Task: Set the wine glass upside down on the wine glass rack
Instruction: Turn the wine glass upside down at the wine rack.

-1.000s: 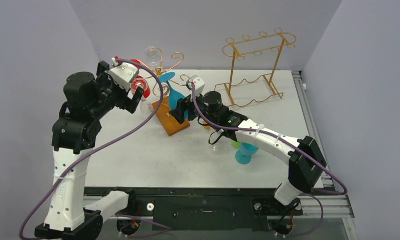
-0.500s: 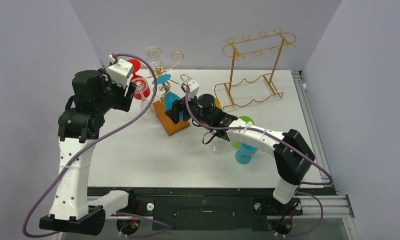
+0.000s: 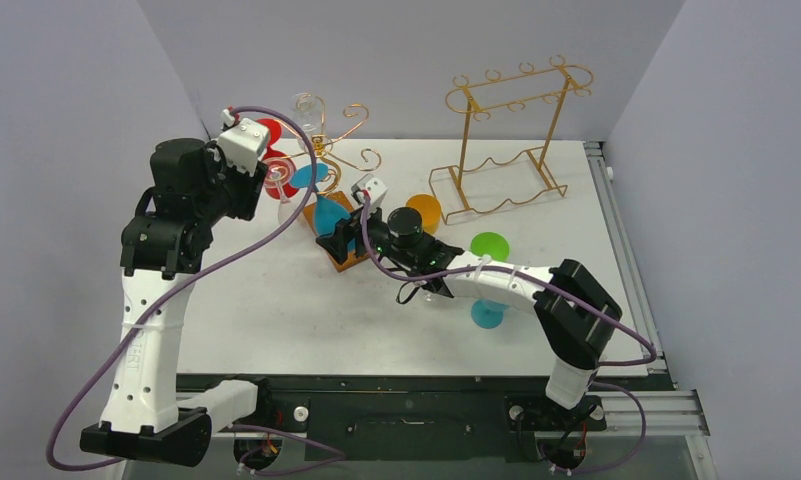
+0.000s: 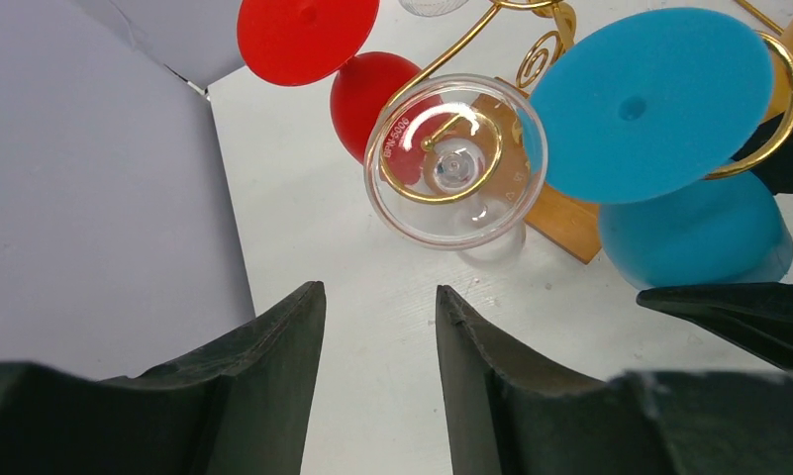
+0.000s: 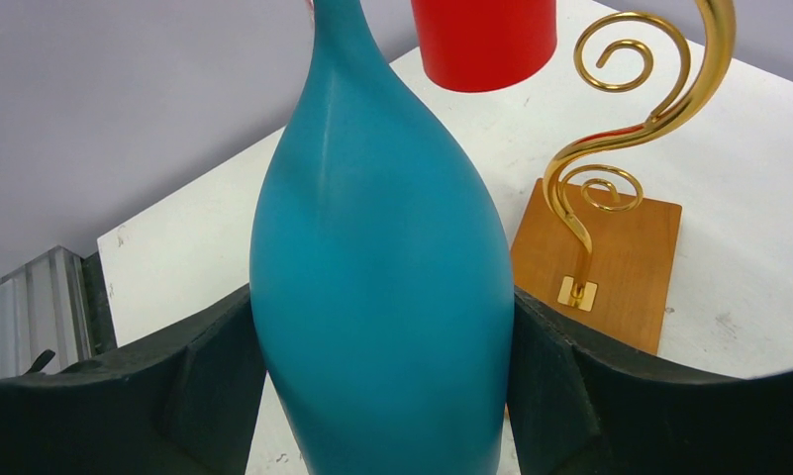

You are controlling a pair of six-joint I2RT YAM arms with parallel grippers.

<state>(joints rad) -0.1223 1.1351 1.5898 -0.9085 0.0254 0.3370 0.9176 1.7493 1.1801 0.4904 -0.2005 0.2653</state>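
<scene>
Right claw [image 5: 382,294] is closed on the bowl of the blue wine glass [image 5: 372,198], which is held inverted against a curled arm of the wine glass rack [image 5: 620,257]. Full seating of the foot in the curl cannot be confirmed. If released early, the glass may drop onto the table [image 4: 303,228]. A sideways pull could tip the rack and shake off the clear wine glass [image 4: 456,163] and red wine glass [image 4: 308,35]. Left claw [image 4: 377,292] is parted and empty.
</scene>
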